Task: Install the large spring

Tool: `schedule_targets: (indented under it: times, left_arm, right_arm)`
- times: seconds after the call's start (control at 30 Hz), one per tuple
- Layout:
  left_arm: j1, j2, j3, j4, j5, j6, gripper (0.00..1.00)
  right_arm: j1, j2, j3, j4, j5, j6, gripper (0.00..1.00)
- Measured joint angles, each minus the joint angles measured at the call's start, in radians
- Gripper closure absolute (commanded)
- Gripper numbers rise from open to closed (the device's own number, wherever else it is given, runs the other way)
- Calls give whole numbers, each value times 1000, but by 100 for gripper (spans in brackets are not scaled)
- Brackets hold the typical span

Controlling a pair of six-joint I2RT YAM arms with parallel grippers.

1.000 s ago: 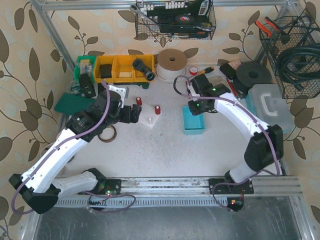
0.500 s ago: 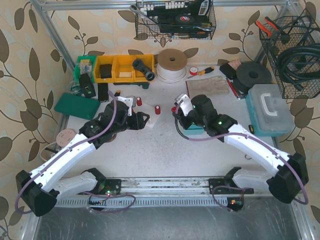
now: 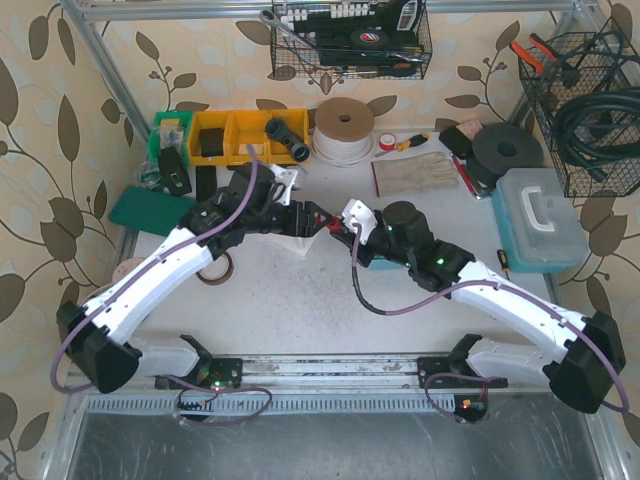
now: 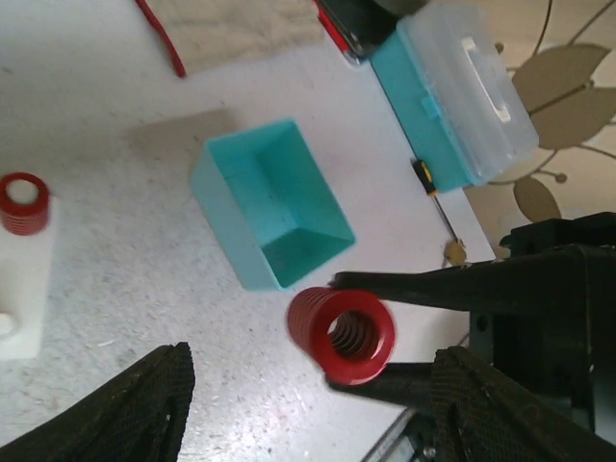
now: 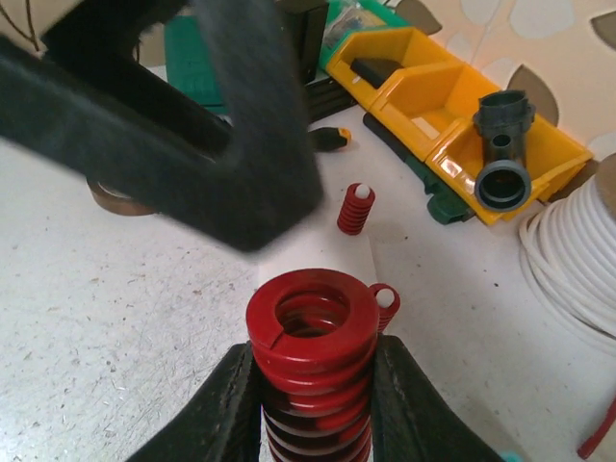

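large spring (image 5: 311, 366): lower coils cut at 6 o'clock edge
left fingers (image 4: 130, 414): cut at 7 and 5 o'clock edges; blurred in right wrist view
white block (image 3: 300, 243): mostly hidden under left arm (image 3: 170, 265)
tape roll (image 3: 222, 274): part under left arm

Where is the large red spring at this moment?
The large red spring is clamped in the right end effector near the table's middle; in the left wrist view it appears just beside the teal bin, the white block farther off.
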Motion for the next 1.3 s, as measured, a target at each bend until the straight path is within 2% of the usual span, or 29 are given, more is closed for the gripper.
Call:
schedule_targets:
  times: [0.23,0.43,0.57,0.77,0.87,0.97,1.03,1.07,1.2,1.3]
  left_arm:
    - [0,134,53,-33,85,38,32]
    - [0,161,69,-69,111,64,33]
    - [0,172,70,-69,121,69,38]
    - [0,230,87,-66,157,82,51]
    - [0,244,87,-68,161,85,66]
    - [3,248,87,-71,154,85,86]
    - [2,248,87,-71,148,81,97]
    - [2,248,87,-71,148,81,100]
    - [2,251,87,-70,145,81,100]
    - [0,251,89,-73,138,80,100]
  right_arm:
    - [18,54,-3,12,27,-17,99]
    - [20,84,-3,40,50,-16,99]
    - [27,92,-5,46,52,-16,99]
    - [39,93,-24,57,65,-17,99]
    - [40,93,-33,58,75,-17,99]
    - [42,94,-33,60,80,-17,97]
    - [44,94,-34,60,86,-17,91]
    - [45,94,-34,60,89,-17,86]
    - [47,93,-41,66,101,-13,57]
    - [50,84,-53,69,127,0,47]
